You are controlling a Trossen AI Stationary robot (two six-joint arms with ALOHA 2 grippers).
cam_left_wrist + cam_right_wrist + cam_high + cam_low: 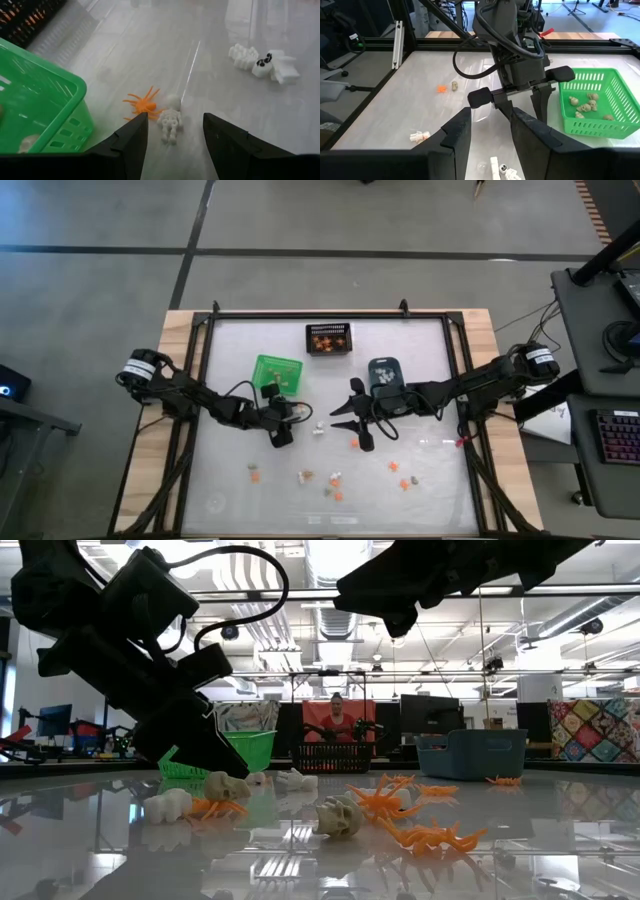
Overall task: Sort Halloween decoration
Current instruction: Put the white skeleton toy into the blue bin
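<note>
left pincer (pixel 172 137) open over white skeleton (pixel 171 119).

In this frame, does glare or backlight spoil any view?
Low view: the arms are backlit silhouettes against bright ceiling lights, and the glossy table mirrors the room. Left wrist view: a bright streak of glare crosses the table by the white skeleton, which stays legible. High view: even light, trinkets tiny.
</note>
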